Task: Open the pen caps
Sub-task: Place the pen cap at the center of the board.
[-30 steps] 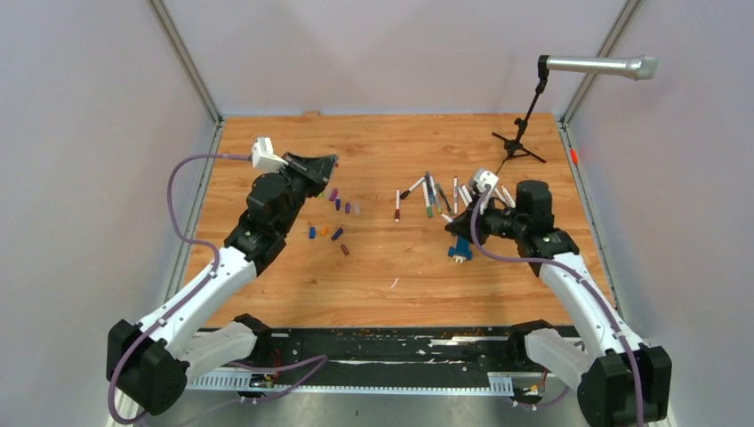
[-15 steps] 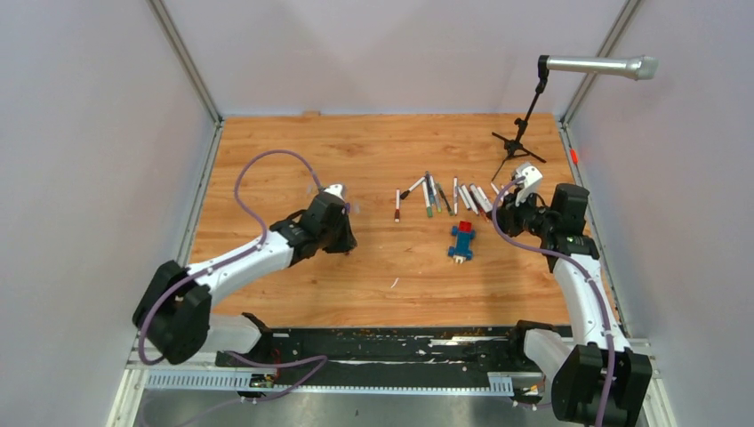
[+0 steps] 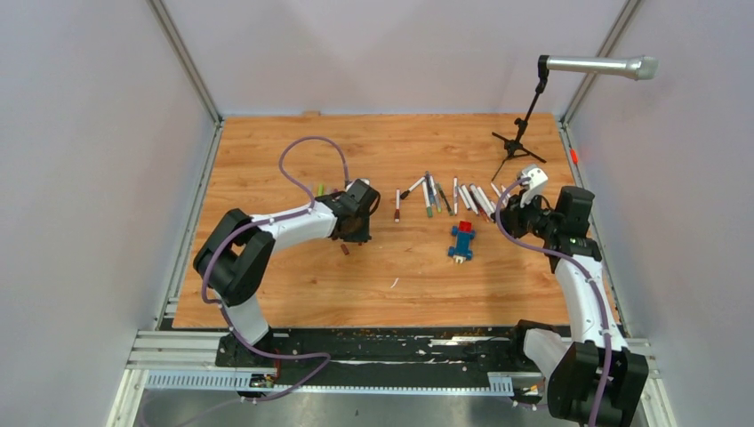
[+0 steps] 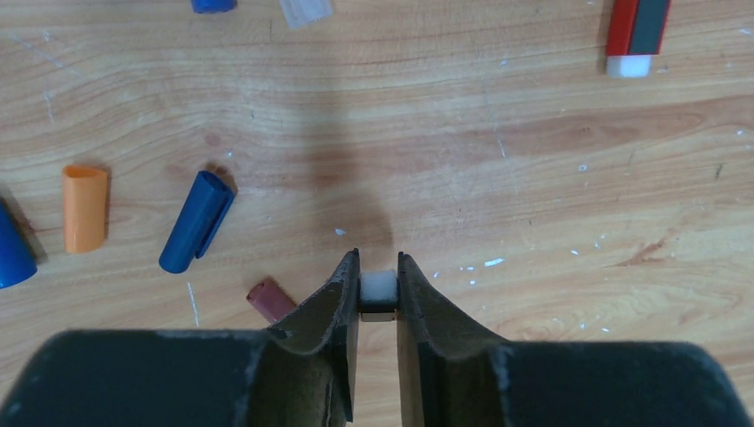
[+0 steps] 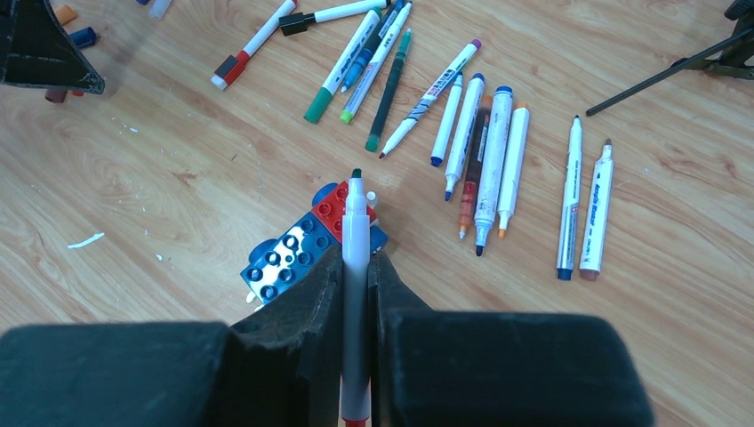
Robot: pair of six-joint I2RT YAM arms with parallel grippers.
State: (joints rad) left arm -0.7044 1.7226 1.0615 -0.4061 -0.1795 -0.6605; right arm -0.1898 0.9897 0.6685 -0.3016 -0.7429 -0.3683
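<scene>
Right of the block and slightly farther off, the right gripper is clamped tight along a white pen, lifted off the table with its tip pointing away. The tip is bare and dark, so I'd say this pen's cap is already off and it's held only until it can join the others.

Well left of the block, the left gripper has its fingers nearly together, pinching a small red cap with a pale end. It hangs low over the wood, right among the loose caps. My guess is that it's there to drop this one, which keeps caps on one side and pens on the other.

Loose caps by that gripper: three blue, one orange, one brownish red and one clear. That makes six, and the arm may hide more.

Just beyond the block lie the pens in a loose row. I count thirteen, though a few overlap, so I may be off by one. The red-ended and black-ended ones look capped to me.

Farthest off, beyond and right of the block, stands one mic stand.
</scene>
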